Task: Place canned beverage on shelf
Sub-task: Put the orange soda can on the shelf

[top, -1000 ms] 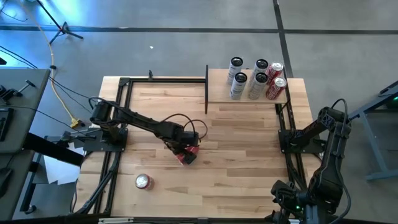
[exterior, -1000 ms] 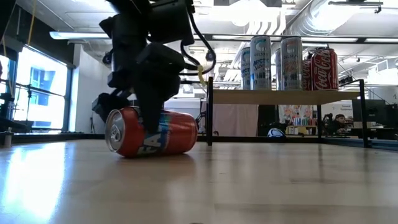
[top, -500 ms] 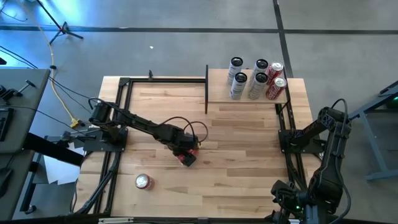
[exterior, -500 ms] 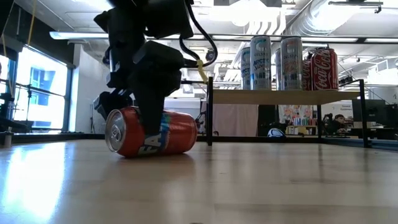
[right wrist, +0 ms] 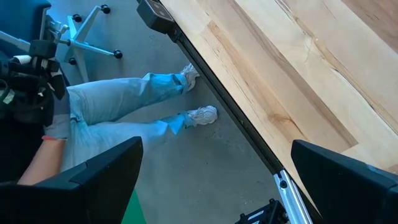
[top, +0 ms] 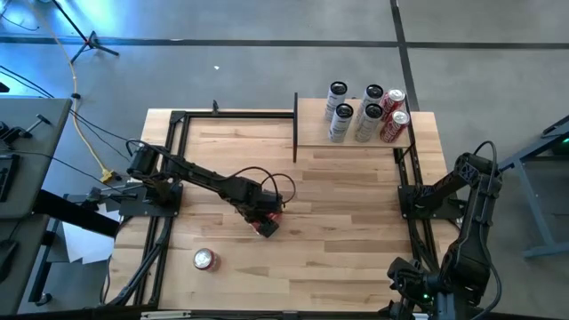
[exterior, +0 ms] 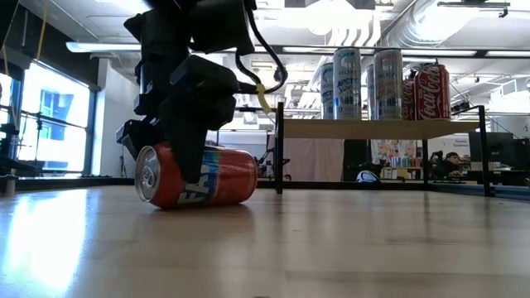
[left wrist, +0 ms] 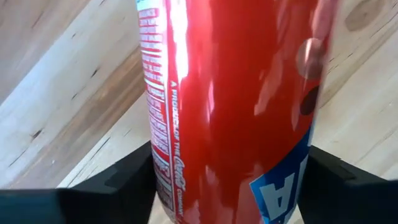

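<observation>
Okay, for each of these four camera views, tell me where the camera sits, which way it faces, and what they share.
High view: above the table, looking straight down; both arms show, the left gripper over the lying red can, six cans on the shelf.
Low view: tabletop height, facing level across the table toward the room; the left gripper straddles the red can.
Left wrist view: looks past its dark fingers at the can.
Right wrist view: off the table edge, sees a seated person's legs.
Shared: high, low and left wrist views show the same red can.
</observation>
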`<action>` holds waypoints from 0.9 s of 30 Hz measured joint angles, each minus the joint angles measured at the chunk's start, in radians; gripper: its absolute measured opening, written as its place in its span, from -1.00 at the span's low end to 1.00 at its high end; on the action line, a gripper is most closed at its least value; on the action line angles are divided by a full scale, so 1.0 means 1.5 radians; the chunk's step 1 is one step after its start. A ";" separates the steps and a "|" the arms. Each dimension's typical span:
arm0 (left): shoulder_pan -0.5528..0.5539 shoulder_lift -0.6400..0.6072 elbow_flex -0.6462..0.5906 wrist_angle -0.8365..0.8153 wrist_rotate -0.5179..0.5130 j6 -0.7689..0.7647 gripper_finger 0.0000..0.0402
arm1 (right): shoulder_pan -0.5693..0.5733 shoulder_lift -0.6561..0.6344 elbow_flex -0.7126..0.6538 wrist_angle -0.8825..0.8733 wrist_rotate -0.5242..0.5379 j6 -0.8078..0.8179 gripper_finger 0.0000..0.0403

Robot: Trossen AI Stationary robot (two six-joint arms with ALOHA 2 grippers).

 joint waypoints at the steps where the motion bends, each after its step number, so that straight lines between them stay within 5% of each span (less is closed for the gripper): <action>1: 0.003 0.000 0.000 -0.002 0.005 0.001 0.28 | 0.000 0.000 0.000 0.000 0.000 0.000 0.98; 8: 0.019 -0.015 0.005 -0.029 0.069 0.005 0.24 | 0.000 0.000 0.000 0.000 0.000 0.000 0.98; 21: 0.017 -0.100 0.123 -0.310 0.065 0.095 0.24 | 0.000 0.000 0.000 0.000 0.000 0.000 0.98; 27: 0.021 -0.098 0.130 -0.449 0.211 0.187 0.24 | 0.000 0.000 0.000 0.000 0.000 0.000 0.98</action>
